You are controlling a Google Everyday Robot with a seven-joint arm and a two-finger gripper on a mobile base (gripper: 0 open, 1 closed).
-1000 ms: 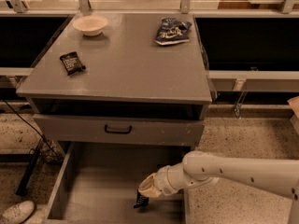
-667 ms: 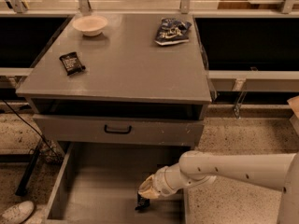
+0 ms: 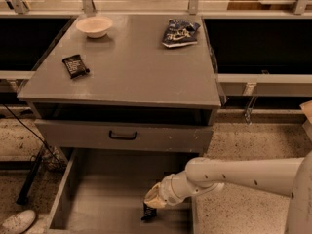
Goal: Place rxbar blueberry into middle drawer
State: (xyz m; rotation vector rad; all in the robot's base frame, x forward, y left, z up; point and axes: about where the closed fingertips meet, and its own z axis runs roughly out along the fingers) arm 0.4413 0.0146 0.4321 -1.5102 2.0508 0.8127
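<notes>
Camera view: the tool (image 3: 148,212) is lowered inside the middle drawer (image 3: 97,199), with the drawer's side wall just beside it. Whether it is clenched or released cannot be told. The rxbar blueberry can be made out, dark, just below the pale tool tip. If let go tilted, the bar might be stood against that wall. A clinging wrapper might be dragged out on withdrawal.

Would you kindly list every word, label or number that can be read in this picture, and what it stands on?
Nothing can be read.
Black-wrapped bar: pale print, too blurred to read.
Snack bag: white markings, too blurred to read.
Gripper, low inside the middle drawer: no text visible.
</notes>
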